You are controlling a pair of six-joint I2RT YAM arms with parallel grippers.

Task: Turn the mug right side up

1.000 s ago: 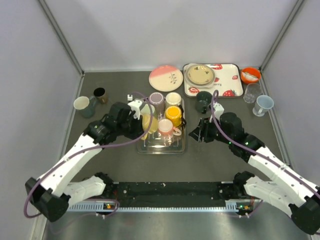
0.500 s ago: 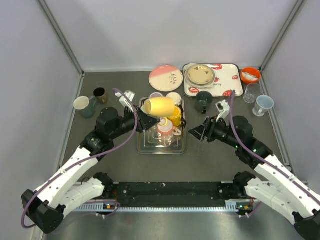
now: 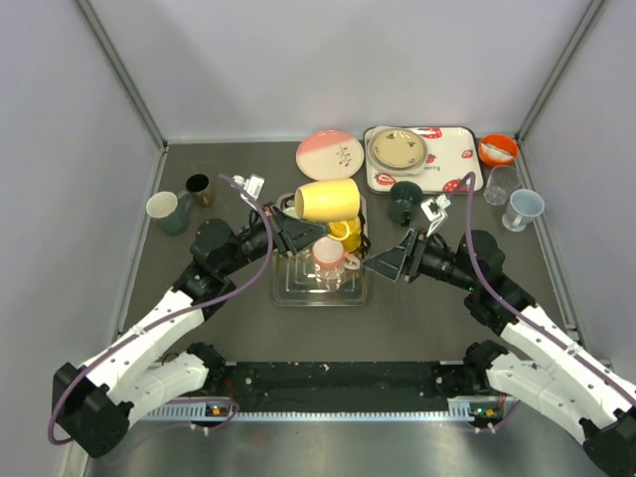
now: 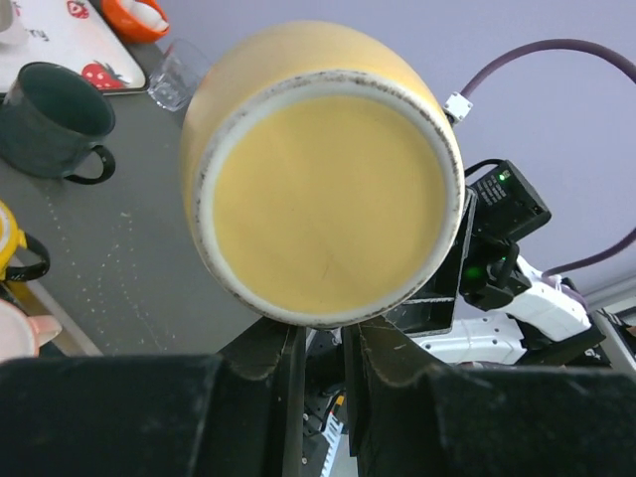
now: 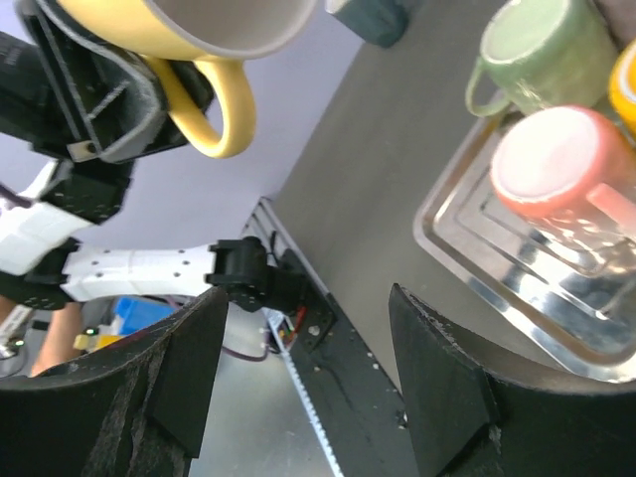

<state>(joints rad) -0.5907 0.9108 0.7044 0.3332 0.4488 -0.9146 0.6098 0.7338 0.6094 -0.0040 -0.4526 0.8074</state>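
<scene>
Now sideways above the tray

Glazed ceramic by the look — the yellow mug (image 3: 328, 200) should be stiff, smooth, fairly heavy for a narrow pinch, and breakable if dropped onto the tray (image 3: 288, 295). It hangs on its side over the other cups, base toward the left arm. The left gripper (image 4: 323, 343) is closed to a slit beneath it, apparently pinching near the handle (image 5: 225, 107); the wall or rim would offer a surer second hold. The right gripper (image 5: 308, 368) stands wide apart and empty, facing the mug's mouth. The left wrist view shows only the base — the right wrist view alone shows handle and opening.
</scene>
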